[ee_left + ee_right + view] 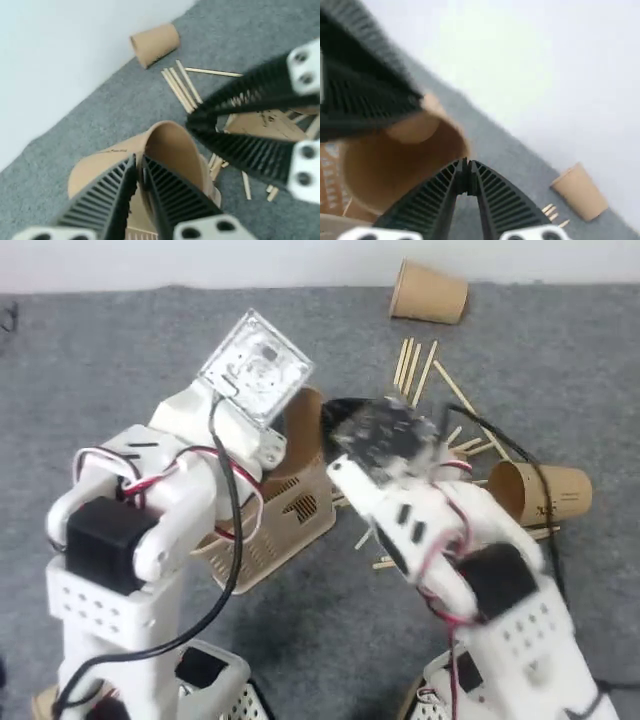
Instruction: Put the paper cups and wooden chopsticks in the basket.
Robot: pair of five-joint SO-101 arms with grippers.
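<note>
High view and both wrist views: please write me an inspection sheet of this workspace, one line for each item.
Surface: grey mat, with loose chopsticks lying on it.
Job's things: basket between the arms; one paper cup held over it; second cup on its side near the wall; third cup on its side by the right arm; chopsticks scattered on the mat.
Clutter: nothing seen.
Grippers: left gripper shut on the paper cup's rim; right gripper shut, tips at that rim, its hold uncertain.
Cables: black cable along the left arm; second black cable towards the third cup.
Surroundings: white wall.
</note>
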